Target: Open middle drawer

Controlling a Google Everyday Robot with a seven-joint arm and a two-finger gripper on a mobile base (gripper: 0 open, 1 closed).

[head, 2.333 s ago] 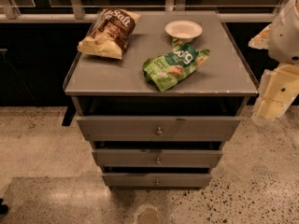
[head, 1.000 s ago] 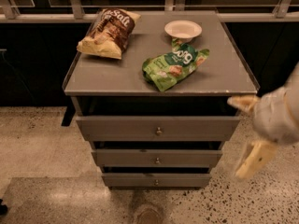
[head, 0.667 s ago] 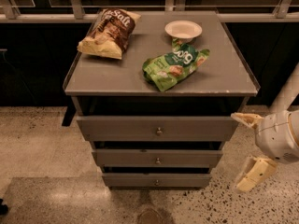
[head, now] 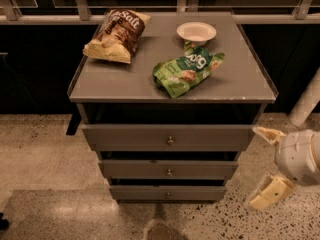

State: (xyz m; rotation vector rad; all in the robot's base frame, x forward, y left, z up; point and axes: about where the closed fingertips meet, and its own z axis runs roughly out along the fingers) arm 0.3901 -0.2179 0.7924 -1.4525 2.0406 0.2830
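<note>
Grey middle drawer [head: 200,170], second of three in the cabinet [head: 125,84], lies at 6 o'clock of centre, with its brass knob [head: 169,172] untouched. At 3 o'clock from it, the gripper [head: 255,166] hangs beside the cabinet, its cream fingers [head: 267,134] spread wide and holding nothing.

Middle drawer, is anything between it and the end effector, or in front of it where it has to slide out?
Nothing visible does. The end effector hangs open to the right of the cabinet, about level with the middle drawer and apart from it. Nothing shows against the drawer's front either.
</note>
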